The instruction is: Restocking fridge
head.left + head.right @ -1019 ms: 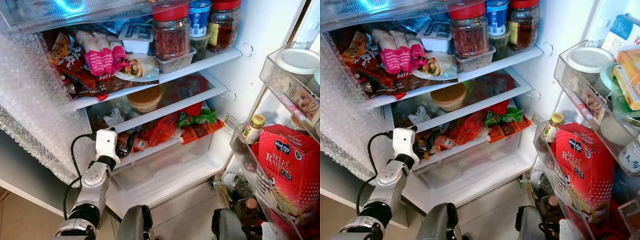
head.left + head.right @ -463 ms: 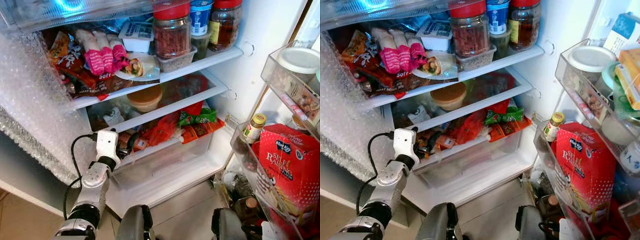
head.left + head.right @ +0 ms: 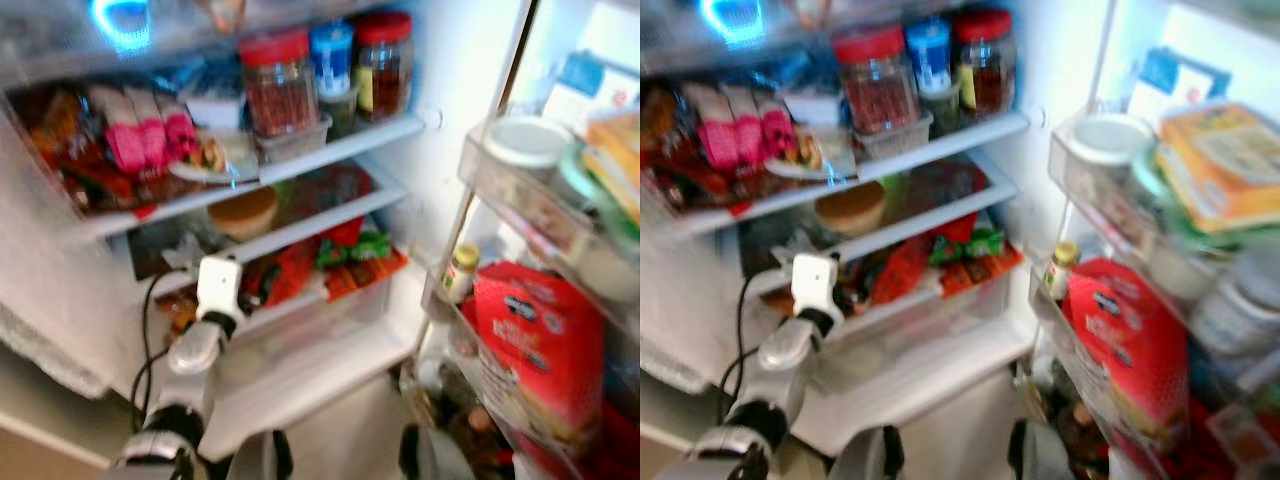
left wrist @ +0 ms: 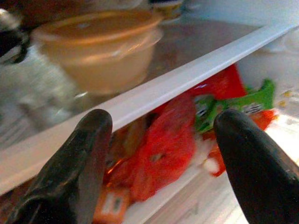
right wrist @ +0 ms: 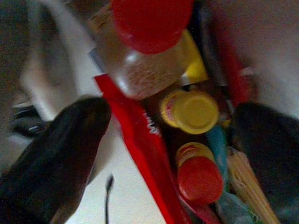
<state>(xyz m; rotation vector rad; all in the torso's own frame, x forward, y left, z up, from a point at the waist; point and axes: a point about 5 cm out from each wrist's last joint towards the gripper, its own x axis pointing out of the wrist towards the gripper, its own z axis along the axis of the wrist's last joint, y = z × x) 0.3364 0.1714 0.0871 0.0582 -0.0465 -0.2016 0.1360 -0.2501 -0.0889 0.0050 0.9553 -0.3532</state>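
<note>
Open fridge (image 3: 440, 60), shelves crowded. Red bag (image 4: 163, 144) lying in the lower drawer under the white shelf edge (image 4: 187, 79), beside green packets. Left end effector (image 4: 161, 154) facing it, spread wide, empty. Right end effector (image 5: 168, 140) low by door jars, also wide, empty. Probably soft, light, crinkly, slippery; best pinched mid-body.

The head views are blurred now and the whole scene sits shifted toward 9 o'clock, so the camera has turned: more of the door shelves (image 3: 1110, 190) shows at 3 o'clock, with a yellow packet (image 3: 1230, 165). The left arm (image 3: 200, 350) reaches at the drawer as before.
</note>
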